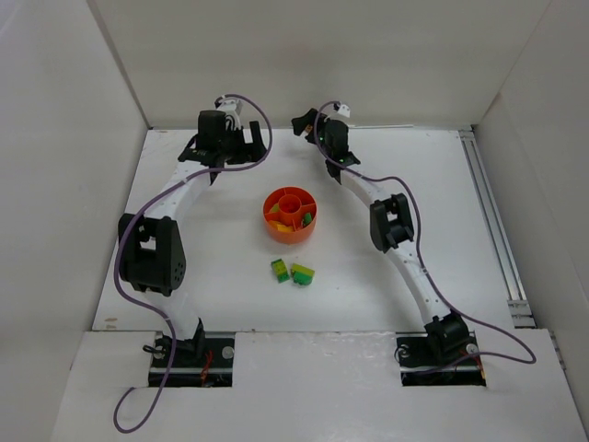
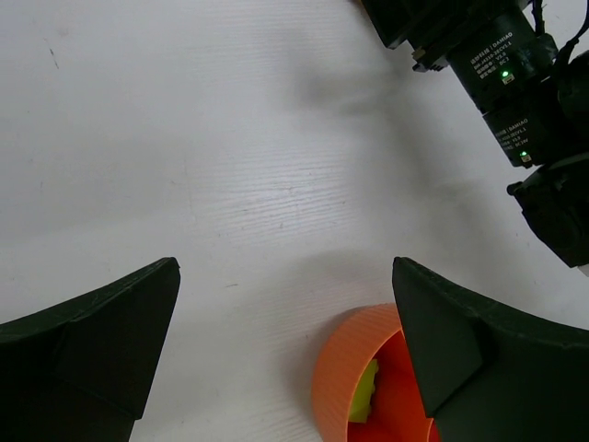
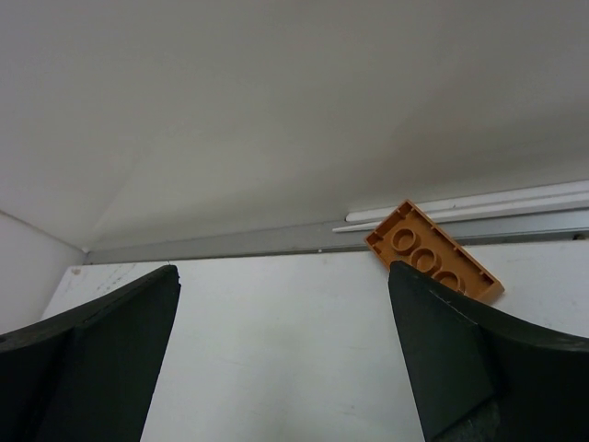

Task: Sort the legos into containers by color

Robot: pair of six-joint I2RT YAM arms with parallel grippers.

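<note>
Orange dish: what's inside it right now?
The orange dish holds a few legos in its outer sections: green and yellow show from above, and the left wrist view shows a lime lego. The centre cup looks empty. Its wall hides the section floors, so no exact count.

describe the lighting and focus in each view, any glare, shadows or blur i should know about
Top external: soft, even light, only a faint shadow by the orange dish; the loose bricks are tiny colour blobs. Left wrist: table grain sharp, soft shadow beside the right arm, left fingers near-black. Right wrist: dimmer, greyer, right fingers dark, orange plate fairly sharp.
</note>
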